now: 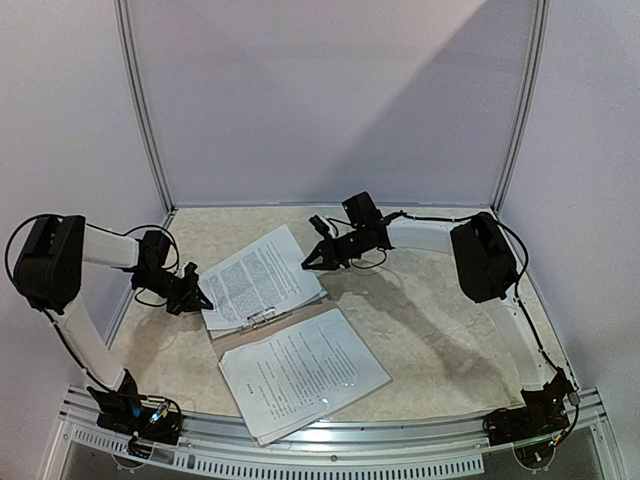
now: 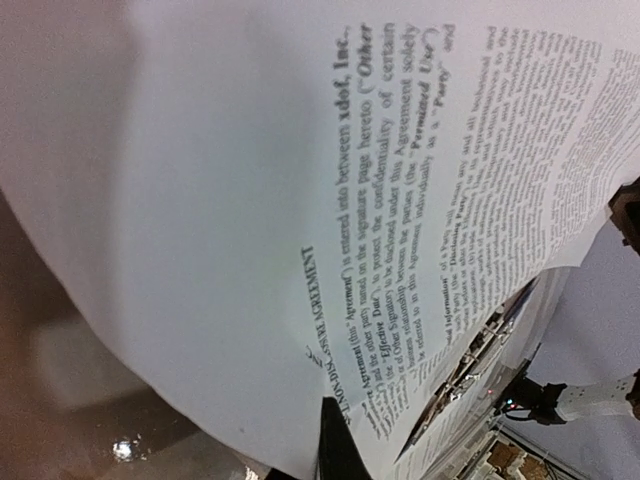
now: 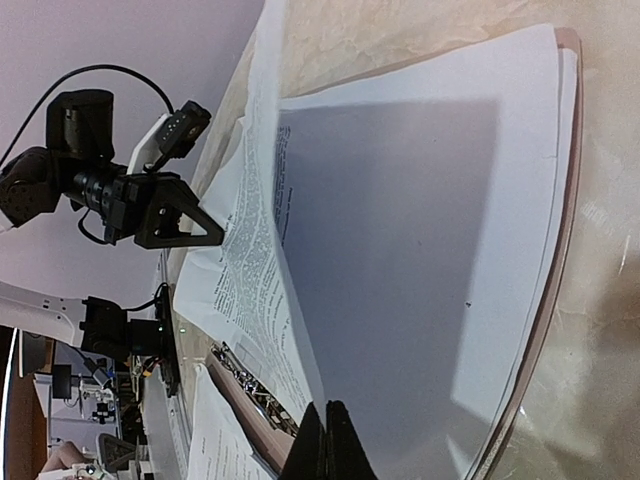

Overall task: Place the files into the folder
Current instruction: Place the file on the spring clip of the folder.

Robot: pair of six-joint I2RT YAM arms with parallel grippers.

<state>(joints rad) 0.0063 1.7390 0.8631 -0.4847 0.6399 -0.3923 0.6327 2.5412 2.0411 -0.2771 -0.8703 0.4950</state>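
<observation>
The tan folder lies open mid-table, its silver clip at the spine. One stack of files covers its far half and another stack lies on the near half. My left gripper is at the far stack's left edge, shut on a printed sheet that fills the left wrist view. My right gripper is at the same stack's right edge. In the right wrist view it is shut on a lifted sheet, with the folder's rim beyond.
White enclosure walls close the back and sides. A metal rail runs along the near edge between the arm bases. The near stack overhangs toward that rail. Cables trail from both arms.
</observation>
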